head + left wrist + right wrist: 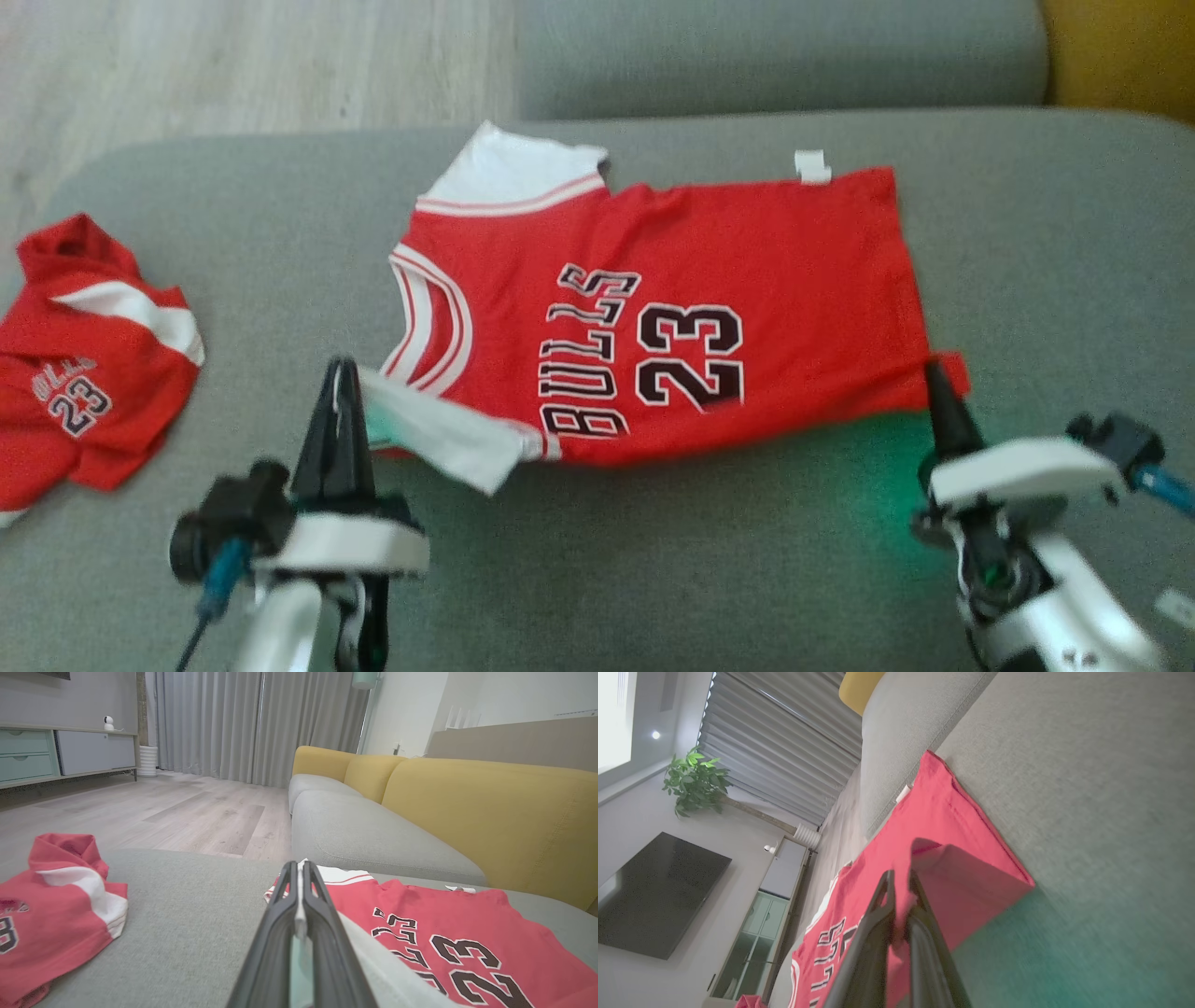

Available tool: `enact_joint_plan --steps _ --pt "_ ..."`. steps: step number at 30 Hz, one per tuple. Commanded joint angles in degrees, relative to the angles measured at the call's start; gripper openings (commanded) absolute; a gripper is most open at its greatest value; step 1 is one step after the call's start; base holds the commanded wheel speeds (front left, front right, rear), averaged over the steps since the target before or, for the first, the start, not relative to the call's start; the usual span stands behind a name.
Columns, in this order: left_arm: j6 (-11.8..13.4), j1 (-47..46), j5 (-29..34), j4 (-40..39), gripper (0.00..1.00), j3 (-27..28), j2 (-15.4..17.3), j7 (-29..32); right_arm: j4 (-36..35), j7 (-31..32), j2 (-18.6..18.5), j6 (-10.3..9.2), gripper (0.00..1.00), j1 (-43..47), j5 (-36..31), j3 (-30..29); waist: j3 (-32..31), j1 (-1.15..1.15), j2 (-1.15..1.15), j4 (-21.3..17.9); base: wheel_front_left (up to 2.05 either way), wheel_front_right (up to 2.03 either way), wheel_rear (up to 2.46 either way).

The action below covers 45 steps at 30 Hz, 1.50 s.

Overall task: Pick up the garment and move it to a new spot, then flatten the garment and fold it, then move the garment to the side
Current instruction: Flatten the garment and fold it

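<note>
The red garment (672,308) lies spread nearly flat in the middle of the grey cushion (653,560), collar toward 9 o'clock and hem toward 3 o'clock in the head view, the number 23 face up. A second red jersey (84,373) sits crumpled well apart at 9 o'clock. The left gripper (342,373) stands at the garment's 7 o'clock corner, its fingers pressed together on the white sleeve (439,434); the left wrist view shows pale cloth caught between them. The right gripper (936,383) is at the 4 o'clock corner, pinching the red hem, whose tip curls up just beside the fingers. With both near corners held and the cloth already smooth, the flattening looks done and the fold seems to be starting. The next move likely calls for both arms to lift together and carry the near edge toward 12 o'clock, keeping it taut and level so it lands along the middle of the garment without dragging the body askew.
</note>
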Motion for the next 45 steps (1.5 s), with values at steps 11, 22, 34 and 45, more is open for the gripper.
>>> enact_joint_plan --steps 11,22,34,45 --pt "2.42 -18.5 1.64 5.54 0.0 3.04 0.3 -0.37 7.09 -0.39 1.65 -0.04 0.0 -16.58 0.28 -1.97 9.73 -0.01 0.0 -1.05 0.0 0.0 0.0" --pt "2.4 -22.18 5.99 10.29 1.0 3.97 0.3 -0.37 11.94 -6.1 1.76 -0.04 1.0 -22.85 -12.75 4.34 11.64 -0.01 0.0 -1.85 0.0 0.0 0.0" --pt "4.39 -8.29 9.61 7.27 1.0 5.07 0.3 -0.37 0.54 -6.46 4.22 -0.04 1.0 -9.12 -52.79 -13.87 6.76 -0.01 0.0 -1.11 0.0 0.0 0.0" --pt "3.8 2.05 10.27 8.03 1.0 4.9 0.3 -0.37 -3.68 -6.47 8.39 -0.04 1.0 3.51 -63.66 -19.58 0.02 -0.01 0.0 -1.23 0.0 0.0 0.0"
